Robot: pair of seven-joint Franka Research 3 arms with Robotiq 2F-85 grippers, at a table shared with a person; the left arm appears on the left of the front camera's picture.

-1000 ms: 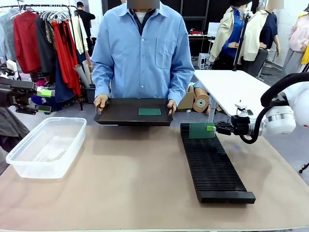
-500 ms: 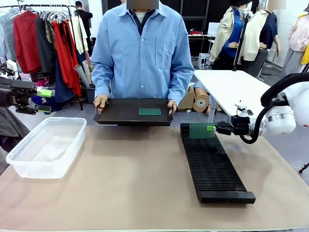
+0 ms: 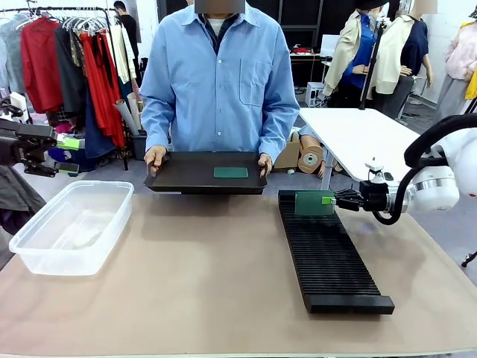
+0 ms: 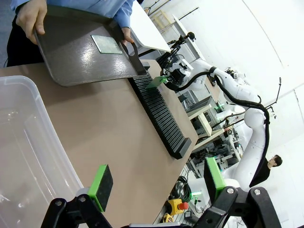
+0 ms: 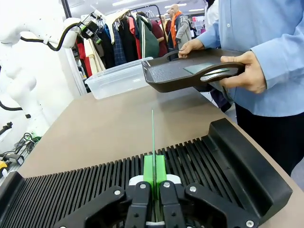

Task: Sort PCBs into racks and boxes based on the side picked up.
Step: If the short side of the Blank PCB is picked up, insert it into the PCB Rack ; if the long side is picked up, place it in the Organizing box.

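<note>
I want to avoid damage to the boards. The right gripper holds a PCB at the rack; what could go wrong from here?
1. The right gripper pinches the PCB by one edge, upright at the rack; if it misses a slot, it may catch a rib and tilt.
2. The person's tray with a second PCB is close to the rack's far end; the arm might bump it when lifting.

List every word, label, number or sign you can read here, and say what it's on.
No text can be read.
The flat-lying PCB, its tray, the held PCB, the right gripper, the rack and the tub show no legible print.
On the yellow button box, any marking is too small to read.
</note>
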